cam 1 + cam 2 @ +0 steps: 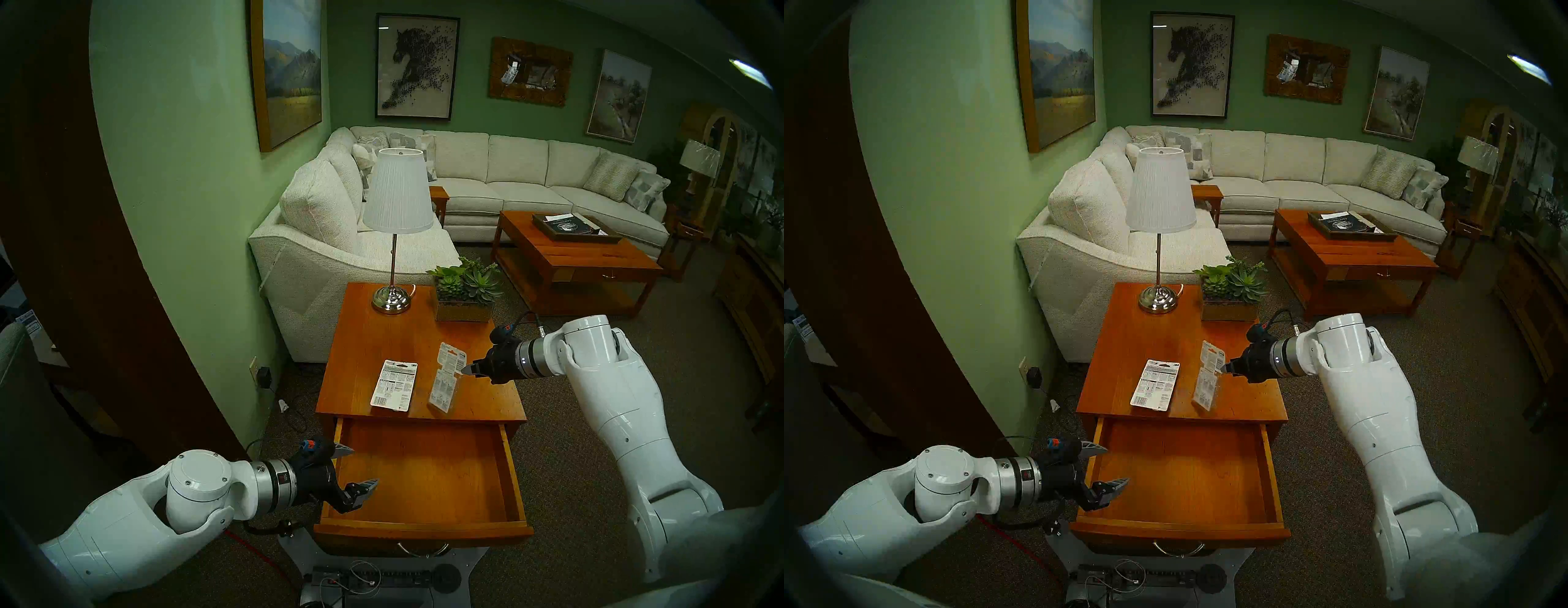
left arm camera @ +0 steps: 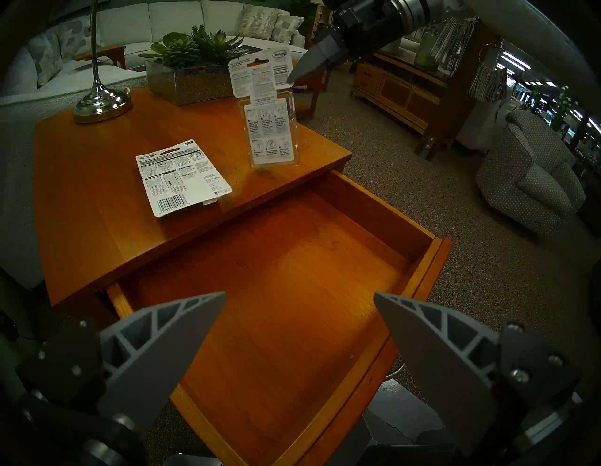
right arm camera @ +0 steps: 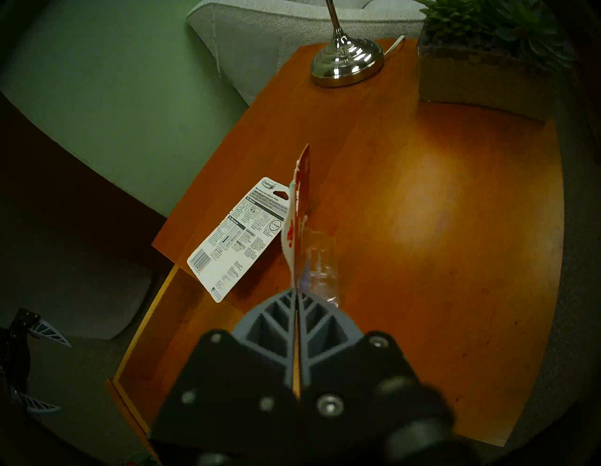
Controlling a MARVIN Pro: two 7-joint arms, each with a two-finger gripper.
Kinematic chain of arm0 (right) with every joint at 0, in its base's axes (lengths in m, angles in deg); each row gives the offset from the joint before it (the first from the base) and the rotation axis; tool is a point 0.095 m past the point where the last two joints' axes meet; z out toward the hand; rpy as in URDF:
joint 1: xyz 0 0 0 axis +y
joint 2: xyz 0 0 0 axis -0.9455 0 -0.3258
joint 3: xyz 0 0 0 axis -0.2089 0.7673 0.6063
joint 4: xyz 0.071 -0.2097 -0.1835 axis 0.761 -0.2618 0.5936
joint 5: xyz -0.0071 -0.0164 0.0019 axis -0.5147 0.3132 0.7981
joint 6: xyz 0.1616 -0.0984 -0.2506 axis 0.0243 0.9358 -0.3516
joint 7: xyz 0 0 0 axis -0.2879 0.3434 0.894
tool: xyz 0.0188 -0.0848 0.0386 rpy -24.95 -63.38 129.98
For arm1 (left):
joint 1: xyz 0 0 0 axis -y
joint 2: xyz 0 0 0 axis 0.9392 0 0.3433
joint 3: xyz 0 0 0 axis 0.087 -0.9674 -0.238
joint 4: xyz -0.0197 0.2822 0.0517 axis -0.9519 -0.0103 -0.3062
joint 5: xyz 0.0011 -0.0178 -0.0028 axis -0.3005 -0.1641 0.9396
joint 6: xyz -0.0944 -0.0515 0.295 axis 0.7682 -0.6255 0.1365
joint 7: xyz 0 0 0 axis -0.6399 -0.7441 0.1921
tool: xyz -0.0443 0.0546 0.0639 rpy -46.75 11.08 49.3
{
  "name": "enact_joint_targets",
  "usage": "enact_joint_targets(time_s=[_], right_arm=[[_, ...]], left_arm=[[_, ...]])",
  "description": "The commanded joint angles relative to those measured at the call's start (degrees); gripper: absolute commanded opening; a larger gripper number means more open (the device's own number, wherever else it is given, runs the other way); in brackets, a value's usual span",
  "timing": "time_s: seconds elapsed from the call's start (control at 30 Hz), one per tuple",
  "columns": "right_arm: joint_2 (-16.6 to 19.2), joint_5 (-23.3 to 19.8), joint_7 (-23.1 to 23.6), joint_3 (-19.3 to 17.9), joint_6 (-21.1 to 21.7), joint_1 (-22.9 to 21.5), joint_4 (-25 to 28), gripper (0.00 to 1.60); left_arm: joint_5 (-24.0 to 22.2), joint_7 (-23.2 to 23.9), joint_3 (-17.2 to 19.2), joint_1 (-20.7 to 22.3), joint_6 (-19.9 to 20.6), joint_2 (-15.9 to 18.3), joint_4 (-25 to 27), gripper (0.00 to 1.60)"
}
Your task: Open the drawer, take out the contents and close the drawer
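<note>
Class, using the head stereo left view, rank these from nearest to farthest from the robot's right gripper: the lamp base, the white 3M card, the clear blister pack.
1. Clear blister pack, pinched in the right gripper.
2. White 3M card, lying flat to the pack's left.
3. Lamp base, at the tabletop's far end.

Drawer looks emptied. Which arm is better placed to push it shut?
Left. The left gripper is open and empty beside the drawer; the right gripper is shut on the blister pack over the tabletop.
</note>
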Motion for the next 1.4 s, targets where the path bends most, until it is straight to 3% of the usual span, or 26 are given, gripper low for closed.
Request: enact_joint_targets(time_s=[0.0,0.17,0.27,0.33,0.37,0.4,0.43,0.47,0.5,0.77,1.13,1.37], right_arm=[[-2.3,1.5,-0.7,1.2,-0.1,-6.4,-3.9,0.00],[-2.8,2.8,-1.1,1.8,-0.3,-7.5,-6.1,0.00],[-2.5,3.7,-0.9,3.3,-0.5,-9.7,-8.9,0.14],[-2.3,4.2,-0.5,4.4,-0.8,-11.3,-10.6,0.74],[-2.5,4.4,-1.1,3.1,-1.1,-9.3,-8.4,0.83],[-2.2,4.6,-0.6,4.2,-1.2,-11.0,-10.3,1.04],[-2.1,4.9,-0.7,4.6,-1.5,-11.3,-10.6,1.14],[-2.1,4.9,-0.7,4.6,-1.5,-11.3,-10.6,1.14],[-2.0,5.1,-0.9,4.3,-1.9,-11.2,-10.3,1.60],[-0.5,5.4,0.2,4.4,-2.6,-10.4,-8.6,1.60],[3.0,4.4,5.1,4.6,-0.1,-5.2,-0.3,1.60],[4.8,2.5,5.7,5.7,-0.1,-0.4,5.1,1.60]], left_arm=[[-0.1,0.1,0.6,0.7,-0.5,0.0,1.3,1.60],[-0.1,0.1,0.6,0.7,-0.5,0.0,1.3,1.60],[-0.1,0.1,0.6,0.6,-0.5,0.0,1.3,1.60],[-0.1,0.1,0.6,0.6,-0.5,0.0,1.3,1.60],[-0.1,0.1,0.6,0.6,-0.5,0.0,1.3,1.60],[-0.1,0.1,0.6,0.6,-0.5,0.0,1.3,1.60],[-0.1,0.1,0.6,0.6,-0.5,0.0,1.3,1.60],[-0.1,0.1,0.6,0.6,-0.5,0.0,1.3,1.60],[-0.1,0.1,0.6,0.6,-0.5,0.0,1.4,1.60],[-0.1,0.1,0.7,0.6,-0.6,0.0,1.4,1.60],[-0.1,0.0,0.7,0.5,-0.6,0.1,1.5,1.60],[-0.1,0.0,0.7,0.5,-0.6,0.1,1.5,1.60]])
